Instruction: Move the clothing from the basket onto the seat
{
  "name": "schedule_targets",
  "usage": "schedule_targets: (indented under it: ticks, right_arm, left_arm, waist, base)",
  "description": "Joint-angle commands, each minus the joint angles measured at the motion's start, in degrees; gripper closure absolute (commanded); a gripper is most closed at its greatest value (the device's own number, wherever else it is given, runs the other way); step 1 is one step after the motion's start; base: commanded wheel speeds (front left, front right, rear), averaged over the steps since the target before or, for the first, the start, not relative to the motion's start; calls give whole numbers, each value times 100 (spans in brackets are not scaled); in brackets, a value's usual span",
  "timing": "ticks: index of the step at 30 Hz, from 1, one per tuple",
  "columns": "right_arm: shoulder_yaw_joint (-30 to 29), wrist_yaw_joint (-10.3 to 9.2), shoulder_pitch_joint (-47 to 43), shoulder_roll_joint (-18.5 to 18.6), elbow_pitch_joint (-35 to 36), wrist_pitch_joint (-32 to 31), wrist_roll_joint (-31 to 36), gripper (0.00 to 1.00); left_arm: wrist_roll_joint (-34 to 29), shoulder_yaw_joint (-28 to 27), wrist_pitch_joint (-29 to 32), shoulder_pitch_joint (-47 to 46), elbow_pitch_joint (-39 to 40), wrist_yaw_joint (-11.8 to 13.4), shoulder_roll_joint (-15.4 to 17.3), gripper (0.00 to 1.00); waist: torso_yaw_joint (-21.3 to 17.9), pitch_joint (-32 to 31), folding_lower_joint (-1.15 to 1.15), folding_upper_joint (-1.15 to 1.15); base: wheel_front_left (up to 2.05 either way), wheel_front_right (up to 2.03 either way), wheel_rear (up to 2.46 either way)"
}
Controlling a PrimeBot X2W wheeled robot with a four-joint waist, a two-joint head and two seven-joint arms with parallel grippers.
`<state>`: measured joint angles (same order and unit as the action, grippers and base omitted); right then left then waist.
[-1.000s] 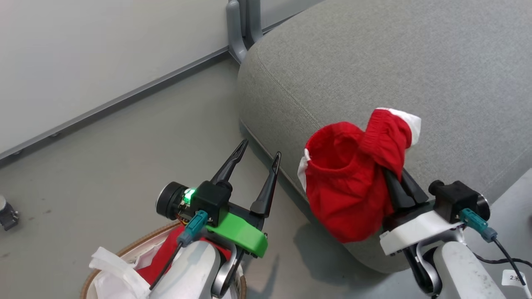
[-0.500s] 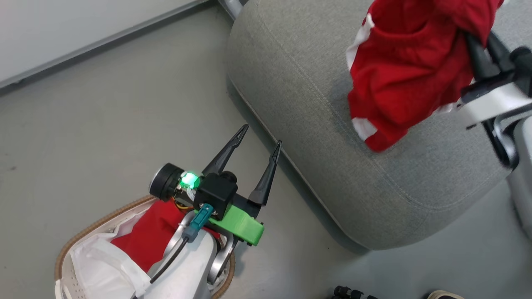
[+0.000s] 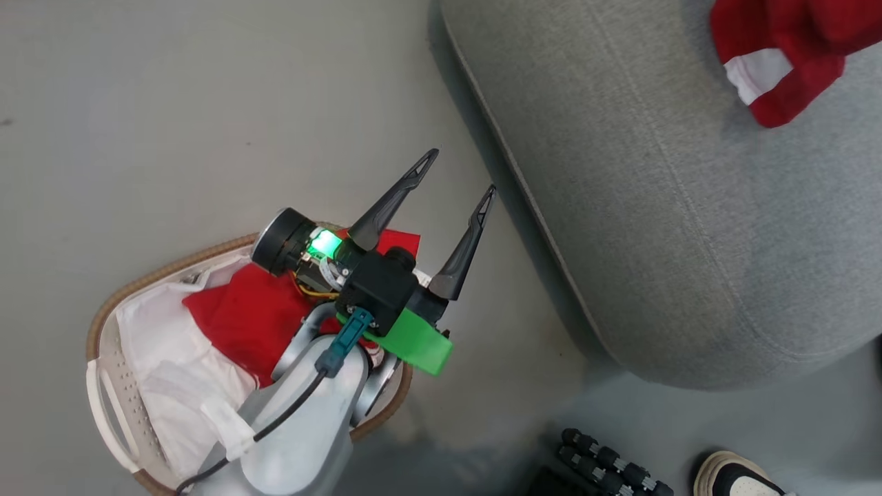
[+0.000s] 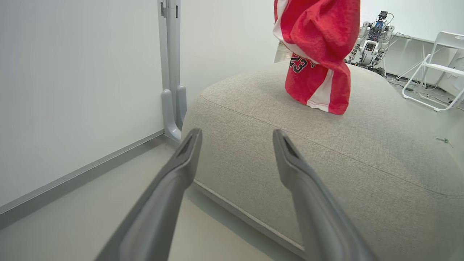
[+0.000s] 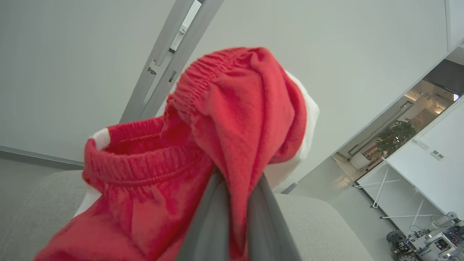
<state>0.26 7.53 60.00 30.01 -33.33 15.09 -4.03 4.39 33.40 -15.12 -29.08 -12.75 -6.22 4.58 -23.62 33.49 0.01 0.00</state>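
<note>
My left gripper (image 3: 460, 172) is open and empty above the floor, between the basket (image 3: 172, 258) and the seat (image 3: 654, 207). One red garment (image 3: 234, 317) lies in the basket on a white crinkly liner (image 3: 165, 358), partly hidden by my left arm. In the right wrist view my right gripper (image 5: 237, 181) is shut on the other red garment (image 5: 224, 127), gripping it near its elastic waistband; the cloth hides the fingertips. That garment (image 4: 319, 54) hangs over the seat (image 4: 326, 152), its lower end at the cushion top. Its hem (image 3: 778, 62) shows at the head view's top right.
A pale wall with a grey post (image 4: 170, 72) stands behind the seat. A person's shoe (image 3: 737, 475) and a black ribbed object (image 3: 606, 461) are on the floor at the bottom right. A white folding chair (image 4: 442, 65) and another robot (image 4: 373, 36) stand far off.
The head camera has tilted down toward the basket. My right gripper has carried the red garment farther over the seat and left the head view. The left gripper stays open.
</note>
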Motion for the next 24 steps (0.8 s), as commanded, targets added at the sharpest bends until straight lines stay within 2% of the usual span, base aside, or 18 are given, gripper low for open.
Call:
schedule_targets:
  ticks: [1, 7, 16, 17, 19, 20, 21, 24]
  right_arm:
    - [-152, -8, 122, 20, -123, 11, 53, 100]
    - [-883, -8, 314, 56, -554, 11, 209, 100]
    - [-1676, -8, -219, -496, -969, 11, 362, 100]
    - [-1730, -8, -302, -549, -982, 12, 382, 93]
    - [-1874, -8, -499, -645, -950, 11, 419, 64]
    - [-1911, -8, -609, -731, -905, 11, 411, 20]
    - [-1932, -8, -689, -787, -873, 11, 403, 0]
    - [-1999, -8, -994, -890, -701, 11, 337, 0]
  left_arm:
    - [-26, 4, -4, -156, 51, -16, 10, 0]
    - [-100, 38, -4, -294, 78, -7, 14, 0]
    - [-125, -34, -4, -414, -20, 56, 53, 0]
    - [-116, -39, -5, -419, -32, 58, 51, 0]
    - [-92, -46, -5, -421, -68, 56, 51, 0]
    - [-75, -53, -4, -419, -95, 56, 52, 0]
    - [-64, -62, -4, -417, -111, 56, 58, 0]
    - [-37, -87, -4, -379, -174, 50, 82, 0]
  waist:
    - [626, 654, -1, 0]
    - [845, 1006, -1, 0]
    - [744, 1190, -1, 0]
    - [727, 1168, -1, 0]
    - [686, 1114, -1, 0]
    - [665, 1081, -1, 0]
    - [648, 1052, -1, 0]
    - [595, 907, -1, 0]
  base:
    - [0, 0, 0]
    - [0, 0, 0]
    - [0, 0, 0]
    - [0, 0, 0]
    - [0, 0, 0]
    - [0, 0, 0]
    - [0, 0, 0]
    - [0, 0, 0]
